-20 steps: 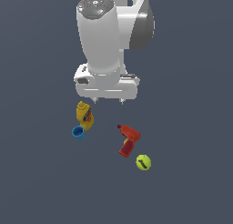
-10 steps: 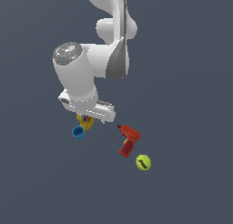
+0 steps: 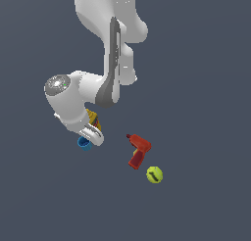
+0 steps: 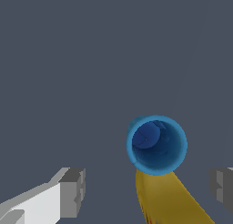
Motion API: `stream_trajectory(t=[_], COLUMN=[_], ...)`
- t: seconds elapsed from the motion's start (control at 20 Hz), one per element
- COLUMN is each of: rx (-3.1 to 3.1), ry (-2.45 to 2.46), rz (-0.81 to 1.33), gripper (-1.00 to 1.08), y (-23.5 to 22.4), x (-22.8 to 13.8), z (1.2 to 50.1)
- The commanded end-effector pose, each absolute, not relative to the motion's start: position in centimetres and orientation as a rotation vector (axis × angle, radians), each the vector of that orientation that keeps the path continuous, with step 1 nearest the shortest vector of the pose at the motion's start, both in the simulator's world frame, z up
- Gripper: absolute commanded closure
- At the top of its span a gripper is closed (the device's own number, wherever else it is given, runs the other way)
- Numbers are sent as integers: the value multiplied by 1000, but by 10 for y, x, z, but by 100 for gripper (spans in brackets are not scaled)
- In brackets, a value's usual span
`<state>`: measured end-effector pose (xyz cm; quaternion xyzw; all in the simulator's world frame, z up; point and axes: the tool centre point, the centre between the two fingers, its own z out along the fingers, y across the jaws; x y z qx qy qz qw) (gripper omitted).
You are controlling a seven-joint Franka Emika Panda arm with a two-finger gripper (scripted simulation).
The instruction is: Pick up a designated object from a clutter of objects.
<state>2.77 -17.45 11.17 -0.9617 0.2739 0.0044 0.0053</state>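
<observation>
The small bright blue cup (image 3: 84, 144) stands upright on the grey floor, partly hidden under the arm's hand in the exterior view. In the wrist view the blue cup (image 4: 156, 145) shows its open mouth. My gripper (image 4: 148, 191) is open, its two grey fingertips (image 4: 73, 192) spread wide, and the cup lies just beyond the line between them, touching neither. The yellow bottle (image 4: 168, 200) lies right next to the cup, under the gap between the fingers. In the exterior view only a bit of the yellow bottle (image 3: 93, 118) shows behind the hand.
A red toy drill (image 3: 138, 150) lies to the exterior view's right of the cup. A yellow-green ball (image 3: 154, 175) sits just beyond the drill, nearer the front. The white arm (image 3: 110, 49) rises above the cup and bottle.
The hand has moved down and to the exterior view's left, from above the clutter to directly over the blue cup and yellow bottle, now covering much of the bottle but only a small part of the cup.
</observation>
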Motion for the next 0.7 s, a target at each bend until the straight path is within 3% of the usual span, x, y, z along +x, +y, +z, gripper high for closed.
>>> stream_trajectory(t=[0.0,0.65], rx=[-3002,-2994], ry=[908,950], rz=[5,2], gripper=[-92,-92], y=[-185,-194], x=[27,24], z=[101,79])
